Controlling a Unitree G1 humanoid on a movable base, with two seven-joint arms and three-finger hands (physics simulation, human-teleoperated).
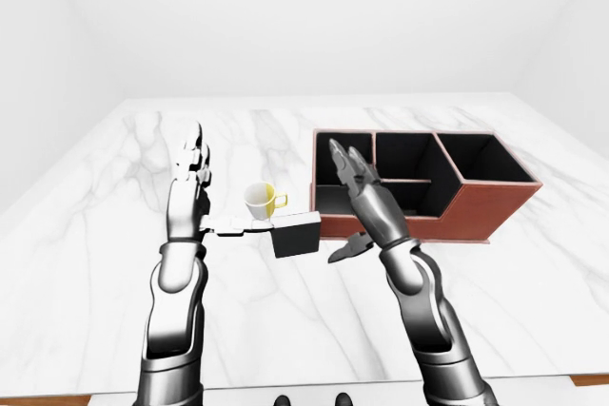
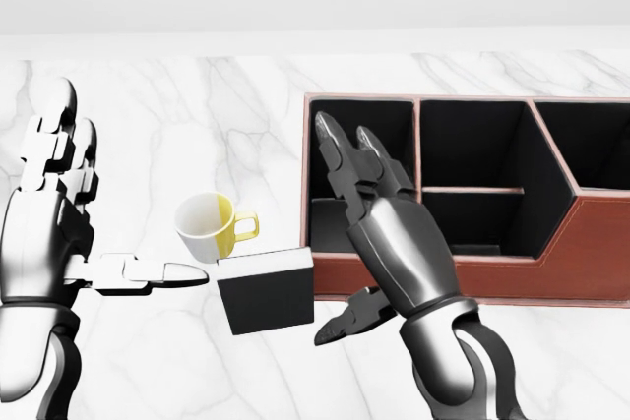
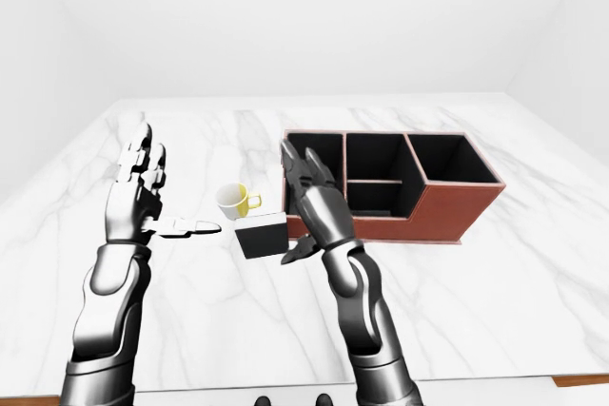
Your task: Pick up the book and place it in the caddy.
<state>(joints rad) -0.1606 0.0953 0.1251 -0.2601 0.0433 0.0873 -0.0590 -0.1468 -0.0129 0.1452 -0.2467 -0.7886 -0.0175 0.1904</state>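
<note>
The book (image 2: 266, 300), black with a white page edge on top, stands on the marble table (image 1: 86, 263) just left of the caddy (image 2: 551, 265), a red-brown box with several black compartments. My left hand (image 2: 108, 223) is open at the left of the head view, fingers up, its thumb pointing at the book's left edge with a small gap. My right hand (image 2: 340, 233) is open, fingers raised in front of the caddy's left compartment, its thumb low beside the book's right lower corner. Neither hand closes round the book.
A white and yellow mug (image 2: 209, 226) stands tilted just above and left of the book in the head view, close to my left thumb. The table's near edge runs along the bottom of the left-eye view.
</note>
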